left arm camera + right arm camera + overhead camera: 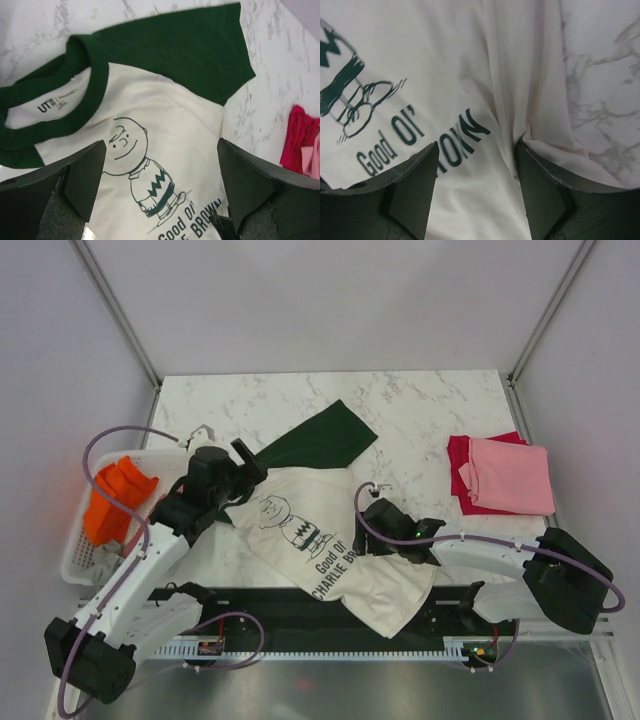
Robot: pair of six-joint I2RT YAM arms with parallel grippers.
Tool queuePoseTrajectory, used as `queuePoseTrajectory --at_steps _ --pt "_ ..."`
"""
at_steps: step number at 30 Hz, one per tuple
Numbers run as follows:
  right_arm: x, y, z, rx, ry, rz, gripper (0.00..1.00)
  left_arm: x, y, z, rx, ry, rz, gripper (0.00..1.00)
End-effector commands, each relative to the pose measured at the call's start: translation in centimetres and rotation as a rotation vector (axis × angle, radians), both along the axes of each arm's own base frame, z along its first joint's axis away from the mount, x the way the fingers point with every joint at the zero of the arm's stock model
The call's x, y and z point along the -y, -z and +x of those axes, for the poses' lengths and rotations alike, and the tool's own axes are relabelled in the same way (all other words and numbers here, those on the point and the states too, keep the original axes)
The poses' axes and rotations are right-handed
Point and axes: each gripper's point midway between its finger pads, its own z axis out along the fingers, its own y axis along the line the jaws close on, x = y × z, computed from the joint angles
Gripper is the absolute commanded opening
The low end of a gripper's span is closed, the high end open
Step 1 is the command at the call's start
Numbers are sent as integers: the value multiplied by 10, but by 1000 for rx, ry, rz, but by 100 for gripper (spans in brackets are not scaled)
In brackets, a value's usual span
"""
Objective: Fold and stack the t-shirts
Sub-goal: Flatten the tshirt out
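The large cream t-shirt with dark green sleeves and a dark cartoon print lies spread across the table's middle, its hem hanging over the near edge. My left gripper is open and empty, high above the collar and cartoon figure. My right gripper is open and pressed down on the shirt by the lettering, with a ridge of cloth against its right finger. A folded pink t-shirt lies on a crimson one at the right. An orange t-shirt lies in the basket.
The white slatted basket stands at the table's left edge beside my left arm. The crimson shirt's edge shows at the right of the left wrist view. Bare marble lies beyond the shirt. Grey walls enclose the table.
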Motion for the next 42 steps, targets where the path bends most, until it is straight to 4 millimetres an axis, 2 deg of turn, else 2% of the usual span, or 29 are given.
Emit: queuePoseTrajectory --at_steps 1,2,3,4,9,10,12,17,21,23,26,30,33,37,42 --pt "-33 -15 -5 25 -29 98 71 25 -10 9 30 88 52 100" --pt "-35 -22 -6 38 -35 114 72 38 -11 11 42 149 38 100" --pt "-33 -27 -4 53 -33 119 72 45 -4 9 27 180 37 100" --pt "-32 -40 -2 88 -27 137 73 51 6 8 0 194 41 100" --pt "2 -64 2 167 62 89 77 66 32 1 -17 274 19 100" --pt "9 -65 2 171 82 76 77 70 35 -1 -18 298 13 99" --pt "36 -63 3 168 167 10 76 76 47 -6 -42 336 7 99" --pt "98 -56 1 153 399 -127 70 77 77 -7 -127 345 40 99" --pt "124 -51 -6 142 511 -159 69 76 93 -3 -177 339 67 100" --pt "137 -48 -13 127 552 -199 69 76 93 -1 -173 338 76 100" --pt "140 -43 -21 94 587 -181 69 74 98 2 -179 333 95 100" --pt "140 -42 -21 91 643 -133 69 65 116 2 -232 300 122 100" --pt "137 -38 -21 82 655 -122 70 52 132 2 -297 272 75 100" --pt "127 -26 -21 37 625 -138 69 31 140 7 -316 224 54 100" --pt "115 -28 -15 31 601 -109 52 23 147 6 -323 194 46 100"
